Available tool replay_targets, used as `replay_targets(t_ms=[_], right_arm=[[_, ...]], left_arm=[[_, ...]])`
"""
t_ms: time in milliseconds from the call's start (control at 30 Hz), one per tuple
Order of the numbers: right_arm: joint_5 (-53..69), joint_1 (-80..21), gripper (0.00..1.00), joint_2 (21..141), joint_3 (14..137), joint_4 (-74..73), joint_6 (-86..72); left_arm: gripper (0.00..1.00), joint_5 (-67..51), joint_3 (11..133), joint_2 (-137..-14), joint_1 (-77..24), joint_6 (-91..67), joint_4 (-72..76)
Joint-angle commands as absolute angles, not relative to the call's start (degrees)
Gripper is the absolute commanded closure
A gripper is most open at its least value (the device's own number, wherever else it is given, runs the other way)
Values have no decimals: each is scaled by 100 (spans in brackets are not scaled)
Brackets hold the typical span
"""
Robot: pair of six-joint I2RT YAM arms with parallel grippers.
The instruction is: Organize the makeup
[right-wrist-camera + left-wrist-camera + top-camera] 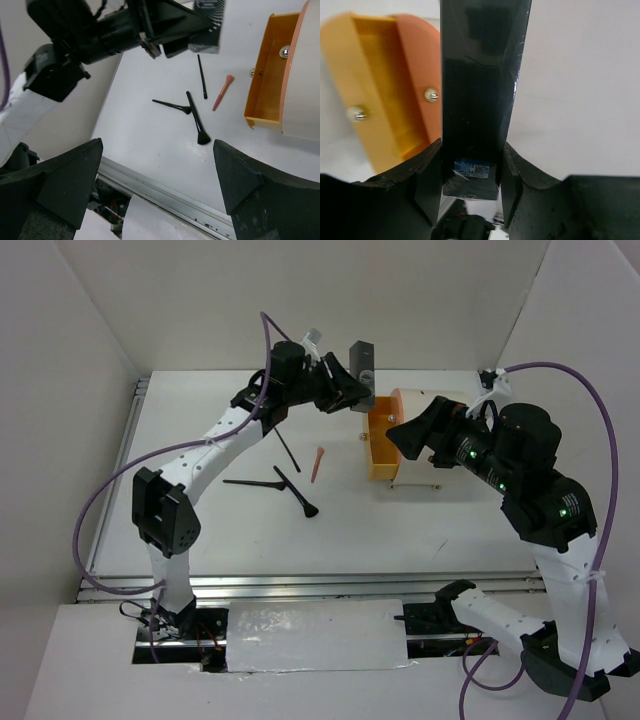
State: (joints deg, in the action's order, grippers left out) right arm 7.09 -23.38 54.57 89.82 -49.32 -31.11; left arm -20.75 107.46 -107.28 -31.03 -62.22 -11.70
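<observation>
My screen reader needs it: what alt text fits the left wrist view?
The left gripper clamps a dark grey rectangular tube that rises up the middle of the frame. Behind it, to the left, an open orange drawer with two metal screws shows against the white table.

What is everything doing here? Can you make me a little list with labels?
left gripper: shut on the dark grey tube, held in the air near the orange drawer
right gripper: open, holding nothing
orange drawer: sticking out of the cream box, nothing seen inside
lying on the table: thin black stick, orange-pink stick, flat-tipped black brush, thin black brush
brushes: ends touching
</observation>
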Motion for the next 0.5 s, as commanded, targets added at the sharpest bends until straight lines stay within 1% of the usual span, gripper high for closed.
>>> replay_targets(t_ms=[0, 200, 467], right_arm=[[651, -2382, 0, 5344, 9272, -4790, -3103], [580, -2382, 0, 5230, 9238, -4816, -3094], [580, -2390, 0, 5186, 9141, -4764, -3103]], left_arm=[[86, -2312, 10802, -10950, -3252, -6864, 157], [86, -2136, 10793, -11250, -3401, -7040, 246], [82, -1872, 10424, -11373, -3524, -7102, 255]])
